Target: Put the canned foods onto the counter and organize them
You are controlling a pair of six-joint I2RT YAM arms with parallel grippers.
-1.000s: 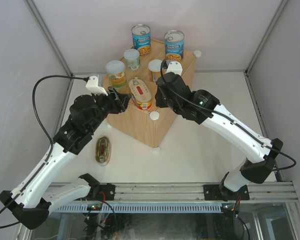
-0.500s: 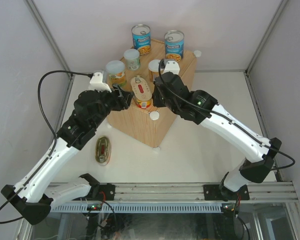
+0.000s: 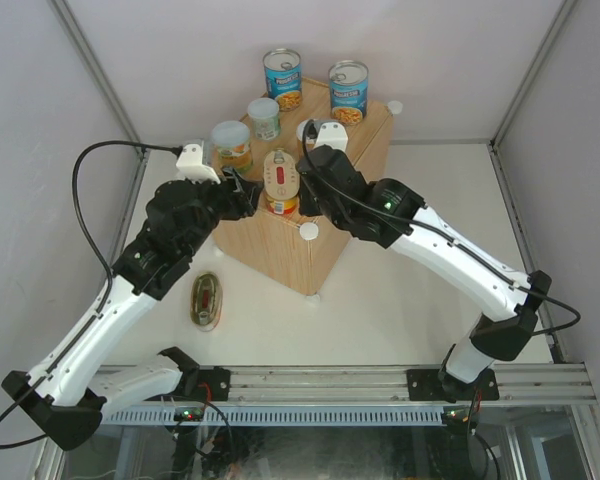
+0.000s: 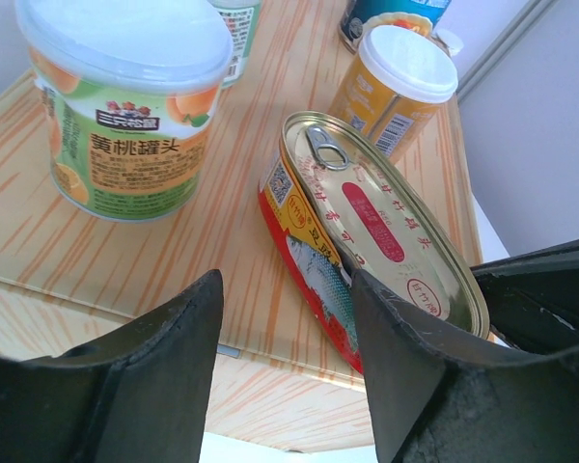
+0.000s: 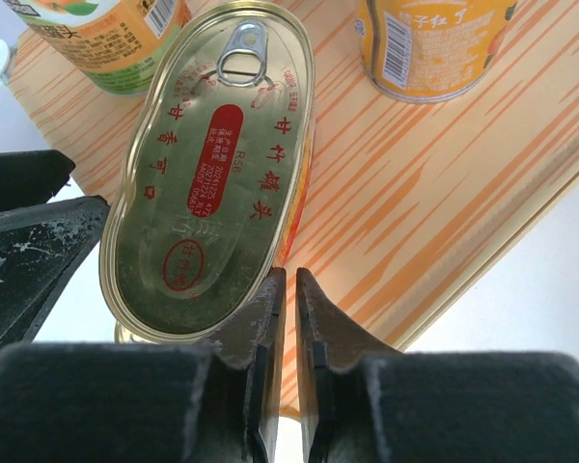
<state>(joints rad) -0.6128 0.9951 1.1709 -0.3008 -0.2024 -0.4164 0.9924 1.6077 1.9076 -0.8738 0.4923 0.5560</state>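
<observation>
Your counter (image 3: 280, 255) sits upper centre of the top view, with tall blue cans (image 3: 282, 78) at its far edge and small cans (image 3: 231, 143) nearer. One oval tin (image 3: 282, 180) lies on it between both claws; the spare tin (image 3: 207, 299) is on the table (image 3: 380, 300), lower left. Left gripper (image 4: 285, 289) has its fingers apart at that oval tin's end, and right gripper (image 5: 290, 275) has its fingers together just beside the rim, gripping nothing.
</observation>
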